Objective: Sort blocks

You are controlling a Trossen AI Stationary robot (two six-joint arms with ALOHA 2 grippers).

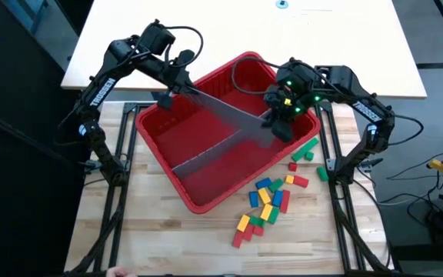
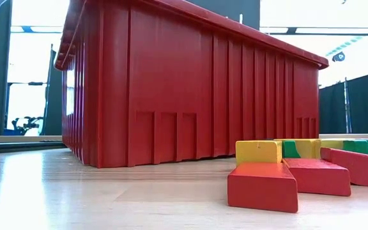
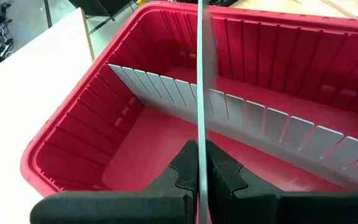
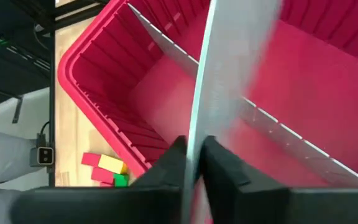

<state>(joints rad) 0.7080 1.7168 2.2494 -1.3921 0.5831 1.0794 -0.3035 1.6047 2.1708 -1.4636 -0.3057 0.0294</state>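
Note:
A big red bin (image 1: 146, 132) stands askew on the wooden table. A grey slotted panel (image 1: 206, 151) stands on edge across its inside. A second grey panel (image 1: 220, 108) spans the bin's far part, with my left gripper (image 1: 168, 98) shut on one end and my right gripper (image 1: 277, 123) shut on the other. Red, green, blue and yellow blocks (image 1: 271, 196) lie loose on the table by the bin's near right wall; the low view shows some of these blocks (image 2: 264, 185) up close. My left gripper pinches the held panel's left end (image 3: 199, 134) between its two fingers, one on each flat face. It comes slanting down from the far left. The panel stands on edge and runs away from the fingers over the bin. My right gripper pinches the same panel's right end (image 4: 196, 146) between its two fingers, one on each face. It comes from the table's right side, over the bin's right wall. The panel stands on edge above the bin's floor.
A white tabletop (image 1: 344, 46) lies beyond the wooden one. Black frame rails (image 1: 121, 177) run along both sides of the bin. Bare wood (image 1: 168, 238) shows between the bin and the near edge, left of the blocks.

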